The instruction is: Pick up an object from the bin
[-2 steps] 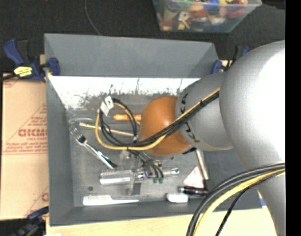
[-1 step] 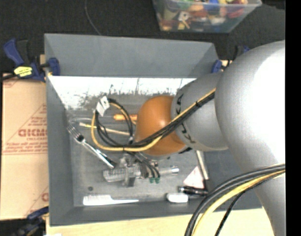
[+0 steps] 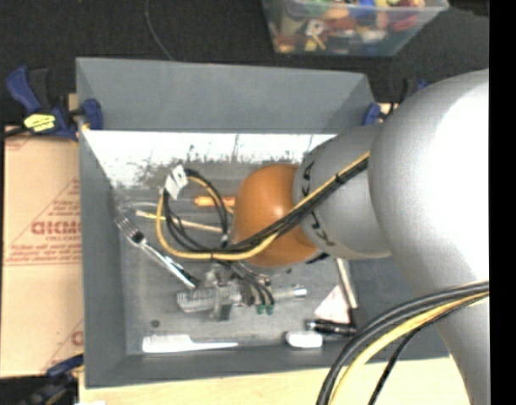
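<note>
Slim silvery tool (image 3: pixel 163 260), dark at its far-left end, lies slantwise on the left part of the bin (image 3: pixel 102 251) floor. Its near end runs in under the claw (image 3: pixel 217 298), which sits low over the middle of the near half. Whether the claw is open, closed or gripping anything I cannot tell; the metal there is too cluttered to read.

The likely trouble is a pinch at the very tip of the tool, so that it swings or slips out on the lift. The looping cables (image 3: pixel 169 234) hang close above the floor and could drag the pale stick (image 3: pixel 186 223) lying far-left of the claw. A descent slightly off line could meet other things on the floor.

Counted: one silvery tool, two pale sticks, one orange piece, one white toothbrush (image 3: pixel 189 342) along the near wall, one short white piece (image 3: pixel 303 339) to its right, one black pen (image 3: pixel 332 328) just beside that, and one white card (image 3: pixel 334 304) near the right wall. Anything under the orange cover (image 3: pixel 266 205) stays uncounted.
</note>
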Controlling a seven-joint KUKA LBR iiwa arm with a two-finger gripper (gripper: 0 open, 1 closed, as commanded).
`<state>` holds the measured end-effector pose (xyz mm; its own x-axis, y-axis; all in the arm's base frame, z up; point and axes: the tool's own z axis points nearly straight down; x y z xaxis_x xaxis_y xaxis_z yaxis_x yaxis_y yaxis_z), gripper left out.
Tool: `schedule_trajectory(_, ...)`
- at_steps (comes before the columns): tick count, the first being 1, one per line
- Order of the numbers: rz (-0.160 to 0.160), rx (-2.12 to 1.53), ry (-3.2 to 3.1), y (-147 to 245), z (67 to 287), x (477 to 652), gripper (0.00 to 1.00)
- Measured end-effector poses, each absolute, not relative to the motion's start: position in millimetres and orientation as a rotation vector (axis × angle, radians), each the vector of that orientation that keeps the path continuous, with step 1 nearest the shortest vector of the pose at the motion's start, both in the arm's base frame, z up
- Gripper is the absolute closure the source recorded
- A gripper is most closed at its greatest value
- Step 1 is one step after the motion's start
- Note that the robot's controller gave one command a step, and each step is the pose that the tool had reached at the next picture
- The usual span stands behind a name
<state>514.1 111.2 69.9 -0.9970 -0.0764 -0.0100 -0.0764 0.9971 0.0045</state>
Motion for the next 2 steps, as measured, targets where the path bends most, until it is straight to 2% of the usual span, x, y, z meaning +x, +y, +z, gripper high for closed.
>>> schedule_trajectory(1, 0.008, -0.119, 3.13, 111, 86, 513.3, 1.0)
schedule_trajectory(2, 0.008, -0.119, 3.134, 111, 114, 512.3, 1.0)
